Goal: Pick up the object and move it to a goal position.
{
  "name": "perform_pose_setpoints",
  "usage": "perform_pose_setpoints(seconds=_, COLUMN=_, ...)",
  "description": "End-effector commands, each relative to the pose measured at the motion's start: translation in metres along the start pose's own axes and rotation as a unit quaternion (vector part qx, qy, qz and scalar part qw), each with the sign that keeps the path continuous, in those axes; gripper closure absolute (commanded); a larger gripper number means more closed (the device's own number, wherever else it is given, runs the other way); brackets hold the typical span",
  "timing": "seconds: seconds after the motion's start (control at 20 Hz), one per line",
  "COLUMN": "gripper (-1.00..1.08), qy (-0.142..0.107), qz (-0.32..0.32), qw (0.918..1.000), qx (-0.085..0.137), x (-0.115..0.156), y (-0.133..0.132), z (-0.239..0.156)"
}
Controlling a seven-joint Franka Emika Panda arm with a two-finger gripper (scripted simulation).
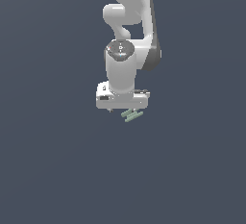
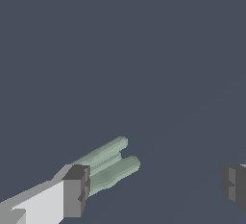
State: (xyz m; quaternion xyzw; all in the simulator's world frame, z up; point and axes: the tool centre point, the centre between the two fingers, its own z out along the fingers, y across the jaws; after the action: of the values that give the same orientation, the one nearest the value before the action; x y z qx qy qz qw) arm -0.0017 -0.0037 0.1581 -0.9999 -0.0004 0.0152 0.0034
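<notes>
The object (image 1: 131,115) is a tiny pale green piece of two short parallel bars, lying on the dark floor just below the white hand in the exterior view. My gripper (image 1: 122,106) hangs right over it, pointing down, and its fingers are mostly hidden under the hand there. In the wrist view the object (image 2: 108,165) lies close beside one dark fingertip pad (image 2: 76,192). The other pad (image 2: 234,187) stands far off across a wide gap. The gripper (image 2: 153,189) is open and holds nothing.
A plain dark grey-blue floor (image 1: 57,170) surrounds the arm on all sides. The white arm (image 1: 127,16) rises behind the hand towards the top of the exterior view. No other object or goal marker shows.
</notes>
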Motion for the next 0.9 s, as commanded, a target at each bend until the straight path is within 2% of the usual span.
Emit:
perform_pose_setpoints(seconds=0.0, gripper=-0.92, qy=0.000, qz=0.000, qw=1.0000, qx=0.000, x=0.000, y=0.000, z=0.000)
perform_pose_setpoints(seconds=0.45, gripper=-0.92, qy=-0.013, qz=-0.001, qw=0.9999, qx=0.003, x=-0.009, y=0.016, z=0.003)
perform_pose_setpoints(seconds=0.85, gripper=-0.92, qy=-0.013, qz=0.006, qw=0.9999, qx=0.003, x=-0.009, y=0.014, z=0.004)
